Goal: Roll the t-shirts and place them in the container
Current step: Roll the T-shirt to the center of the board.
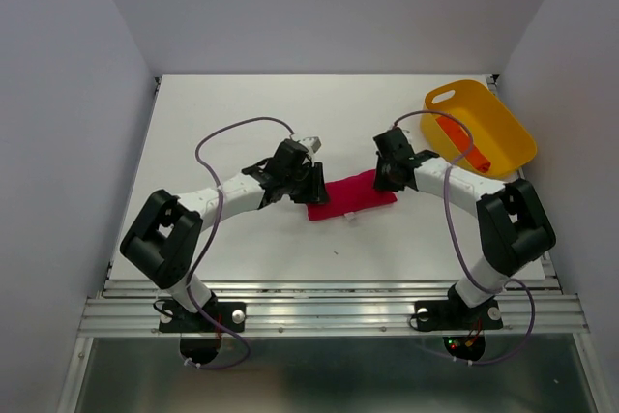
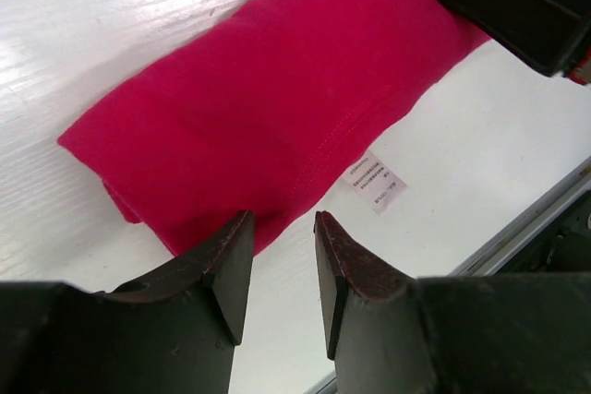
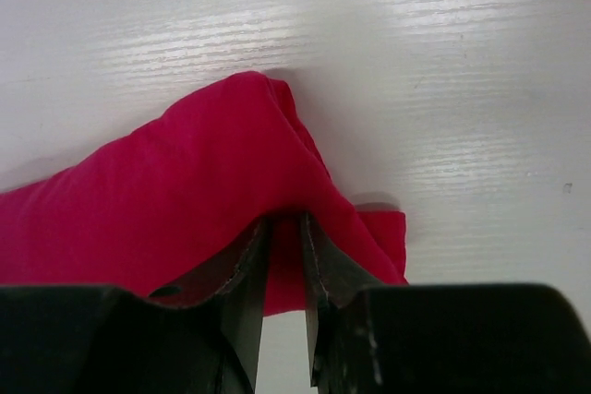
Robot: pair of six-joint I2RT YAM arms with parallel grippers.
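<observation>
The crimson-red t-shirt (image 1: 350,196) lies as a long narrow folded bundle on the white table (image 1: 232,123) between my two grippers. In the left wrist view the shirt (image 2: 277,99) fills the middle, with a white care label (image 2: 374,181) sticking out at its near edge. My left gripper (image 2: 282,228) is open and empty at the shirt's left end (image 1: 314,186), its jaws just at the cloth's edge. My right gripper (image 3: 284,223) is slightly open over a raised fold at the shirt's right end (image 3: 185,182); it also shows in the top view (image 1: 387,176). The orange t-shirt (image 1: 462,140) lies bundled in the basket.
A yellow plastic basket (image 1: 503,118) stands tilted at the back right, close behind the right arm. The right gripper's fingers (image 2: 526,2) show at the top right of the left wrist view. The table's metal front rail (image 1: 329,292) runs along the near edge.
</observation>
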